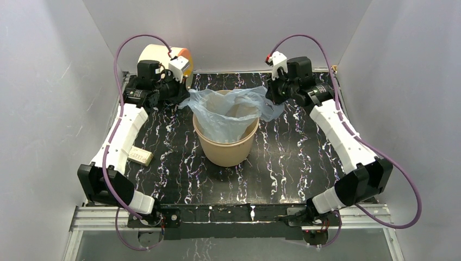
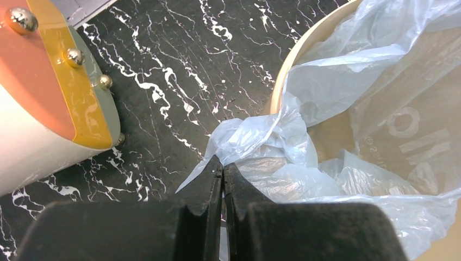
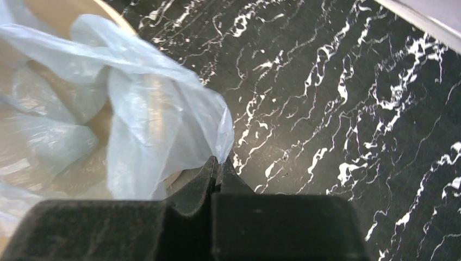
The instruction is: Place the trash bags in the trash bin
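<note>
Black marbled tabletop (image 1: 293, 157), white walls: left gripper (image 2: 222, 166) and right gripper (image 3: 216, 163) each clamped on opposite edges of pale blue trash bag (image 1: 228, 109), stretched over and sagging into tan trash bin (image 1: 225, 152) mid-table, cream drum (image 2: 32, 130) beside left gripper, white box (image 1: 140, 156) near left arm.

Translucent pale blue bag (image 1: 225, 111), tan-beige bin (image 1: 225, 155), and a black surface (image 1: 282, 163) veined with white marbling. The drum (image 1: 155, 54) is cream with an orange face and yellow band. Cables (image 1: 142, 36) are purple, arms (image 1: 126, 128) white and black.
</note>
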`<act>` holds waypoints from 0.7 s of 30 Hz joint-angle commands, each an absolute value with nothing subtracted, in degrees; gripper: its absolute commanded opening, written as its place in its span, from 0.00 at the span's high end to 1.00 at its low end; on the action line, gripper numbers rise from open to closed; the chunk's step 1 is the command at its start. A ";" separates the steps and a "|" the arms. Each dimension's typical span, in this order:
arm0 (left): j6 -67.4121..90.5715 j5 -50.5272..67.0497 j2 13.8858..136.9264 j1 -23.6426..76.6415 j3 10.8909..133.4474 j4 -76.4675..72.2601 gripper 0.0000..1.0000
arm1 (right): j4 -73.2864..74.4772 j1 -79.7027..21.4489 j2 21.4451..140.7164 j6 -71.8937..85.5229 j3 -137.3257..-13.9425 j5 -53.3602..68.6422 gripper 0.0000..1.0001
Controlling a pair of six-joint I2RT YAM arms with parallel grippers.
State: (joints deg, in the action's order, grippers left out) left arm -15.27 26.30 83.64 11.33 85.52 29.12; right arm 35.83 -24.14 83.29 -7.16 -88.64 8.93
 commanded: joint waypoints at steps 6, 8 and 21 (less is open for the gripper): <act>-10.75 25.98 82.82 9.05 81.21 23.55 1.00 | 34.96 -20.00 86.69 -3.35 -92.45 14.68 1.00; -9.72 25.47 83.16 8.69 80.29 22.44 1.00 | 35.24 -19.94 87.73 -2.68 -93.44 16.65 1.00; -8.11 27.73 82.53 7.40 71.81 19.72 1.00 | 37.04 -17.69 94.99 -1.29 -91.41 20.55 1.00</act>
State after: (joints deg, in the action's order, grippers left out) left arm -8.62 25.82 83.94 7.94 74.13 20.95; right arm 37.52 -18.13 95.70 -2.17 -91.92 18.50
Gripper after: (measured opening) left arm 0.008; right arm 0.018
